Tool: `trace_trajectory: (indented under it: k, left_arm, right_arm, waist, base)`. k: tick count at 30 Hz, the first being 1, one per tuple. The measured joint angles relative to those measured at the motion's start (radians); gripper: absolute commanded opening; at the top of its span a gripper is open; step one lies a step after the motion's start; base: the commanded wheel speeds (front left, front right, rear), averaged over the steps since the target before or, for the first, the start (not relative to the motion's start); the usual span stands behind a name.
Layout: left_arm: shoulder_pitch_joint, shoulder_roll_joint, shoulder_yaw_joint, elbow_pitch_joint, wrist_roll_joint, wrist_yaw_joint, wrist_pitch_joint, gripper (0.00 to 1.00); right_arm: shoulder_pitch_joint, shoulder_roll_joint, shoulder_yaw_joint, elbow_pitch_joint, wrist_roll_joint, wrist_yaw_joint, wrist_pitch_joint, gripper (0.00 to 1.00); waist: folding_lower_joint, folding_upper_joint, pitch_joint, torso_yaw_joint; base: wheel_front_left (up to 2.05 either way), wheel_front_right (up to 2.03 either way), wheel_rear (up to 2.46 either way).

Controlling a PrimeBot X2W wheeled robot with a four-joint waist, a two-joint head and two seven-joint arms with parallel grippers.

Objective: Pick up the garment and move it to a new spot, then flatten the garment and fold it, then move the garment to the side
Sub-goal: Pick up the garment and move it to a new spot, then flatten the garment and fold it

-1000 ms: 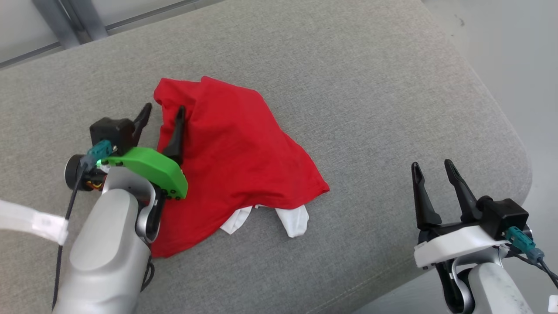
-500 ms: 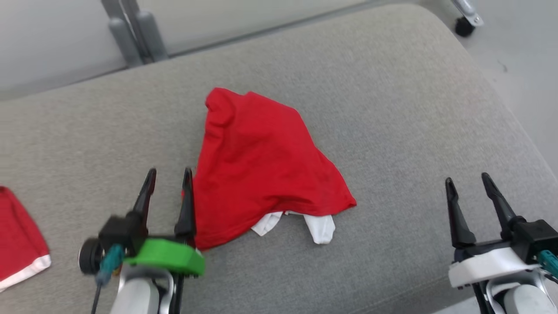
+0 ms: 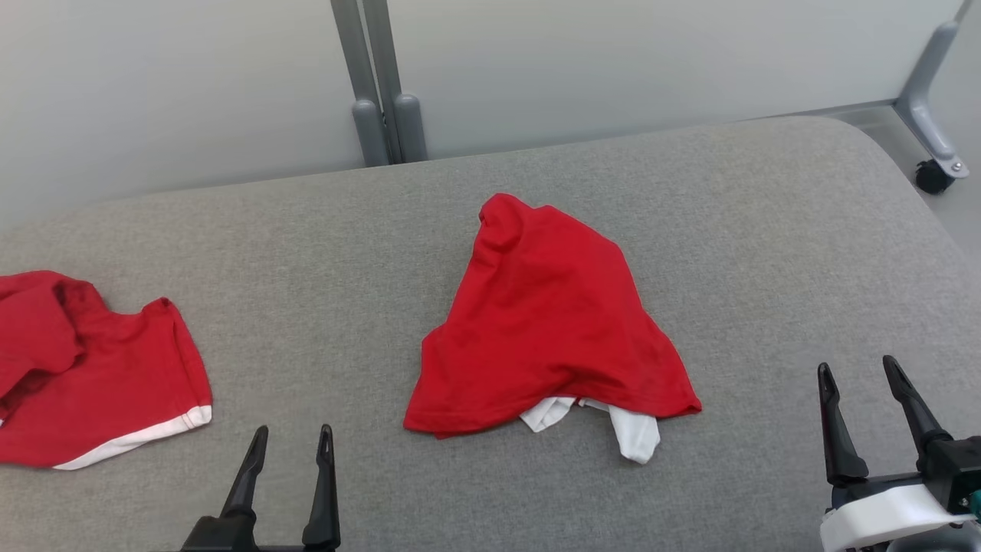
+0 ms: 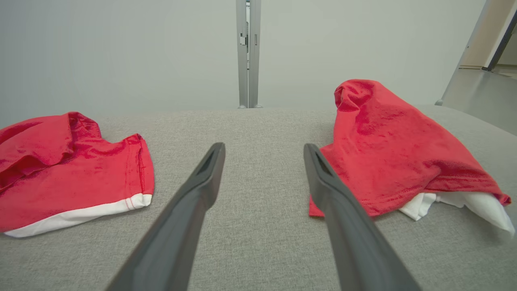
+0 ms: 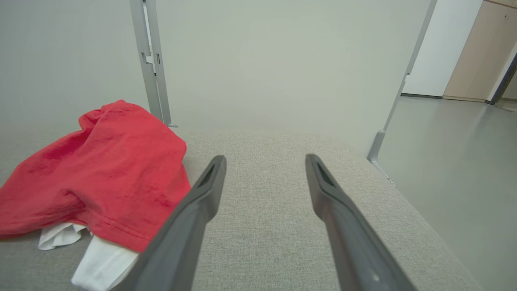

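Observation:
A red garment [image 3: 548,322] with white trim lies crumpled in a peaked heap in the middle of the grey cushioned surface [image 3: 736,230]; white parts stick out under its near edge. It also shows at the right in the left wrist view as the red garment [image 4: 387,149] and at the left in the right wrist view [image 5: 109,173]. My left gripper [image 3: 291,441] stands open at the lower left, apart from the heap, holding nothing. At the lower right my right gripper [image 3: 858,372] is open and empty too, well right of the cloth.
A second red garment with a white hem [image 3: 92,368] lies at the surface's left edge [image 4: 68,161]. Grey panel posts [image 3: 379,84] and a pale wall stand behind. A caster foot [image 3: 935,172] sits on the floor at the far right, past the rounded right edge.
The left gripper has moved away from the red heap and drawn back toward me. The head camera has tilted up and shifted, bringing the wall and the second garment into view.

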Motion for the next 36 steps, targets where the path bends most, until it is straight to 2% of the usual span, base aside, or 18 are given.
trace_trajectory:
  k: [12,20,36]
  left_arm:
    - [0.024,0.0,0.053,0.007,-0.017,0.027,0.0,1.0]
    - [0.037,0.0,0.067,0.027,-0.029,0.025,0.0,1.0]
    - [0.038,0.0,0.079,0.044,-0.035,0.009,0.0,1.0]
  right_arm:
    - [0.004,0.015,0.039,0.041,-0.008,0.0,0.0,1.0]
    - [0.002,0.01,0.043,0.052,-0.005,0.0,0.0,1.0]
    - [-0.001,0.007,0.048,0.066,-0.003,0.0,0.0,1.0]
  waist:
    - [0.0,0.0,-0.038,0.062]
    - [0.0,-0.0001,-0.043,0.088]
    - [0.0,0.0,-0.043,0.088]
  base:
    - [0.0,0.0,0.0]
    - [0.0,0.0,0.0]
    - [0.0,0.0,0.0]
